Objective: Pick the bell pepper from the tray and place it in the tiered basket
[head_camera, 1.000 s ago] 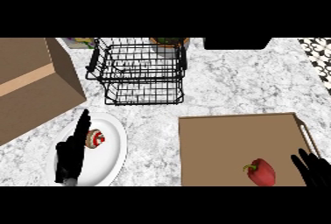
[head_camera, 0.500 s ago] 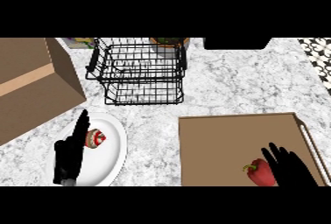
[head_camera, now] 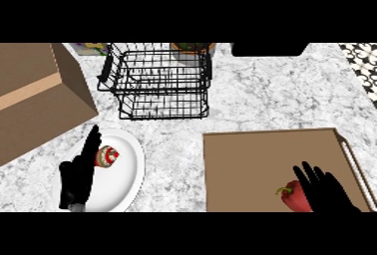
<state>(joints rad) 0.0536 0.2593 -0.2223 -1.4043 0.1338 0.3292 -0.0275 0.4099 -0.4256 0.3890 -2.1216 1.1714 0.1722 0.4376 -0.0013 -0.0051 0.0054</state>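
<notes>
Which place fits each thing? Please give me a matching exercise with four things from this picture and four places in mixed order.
Things:
1. pepper
2. basket
3. plate
4. box

Places:
A. at the far left of the counter
B. under the left hand
C. on the tray, beside the right hand
D. at the back of the counter, in the middle

Pairs: 1-C, 2-D, 3-B, 4-A

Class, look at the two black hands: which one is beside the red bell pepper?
The robot's right hand, at the brown tray's lower right beside the red bell pepper; the left hand shows over the white plate.
</notes>
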